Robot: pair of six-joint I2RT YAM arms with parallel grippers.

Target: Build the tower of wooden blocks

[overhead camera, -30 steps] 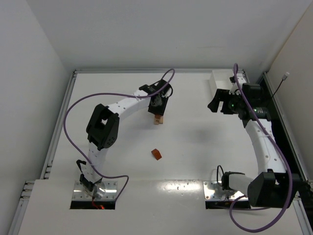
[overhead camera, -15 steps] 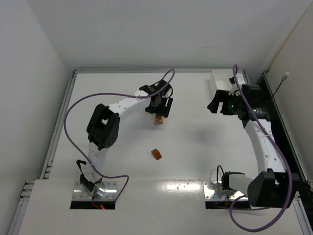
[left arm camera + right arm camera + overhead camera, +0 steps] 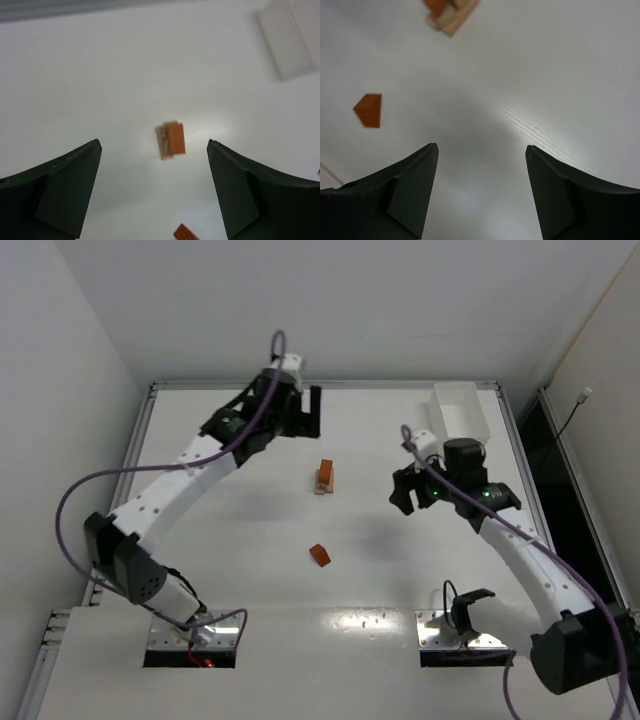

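Orange wedge [image 3: 319,555] lies loose on the near side of the tower [image 3: 325,477], left and ahead of the right gripper [image 3: 481,147], the nearer one, jaws apart, empty; left gripper [image 3: 153,142], likewise apart, hangs beyond the tower.

We find no readable text, label, brand, number or sign in any of the views.

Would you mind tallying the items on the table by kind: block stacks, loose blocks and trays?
Block stack: 1
Loose orange block: 1
White tray: 1
Total: 3
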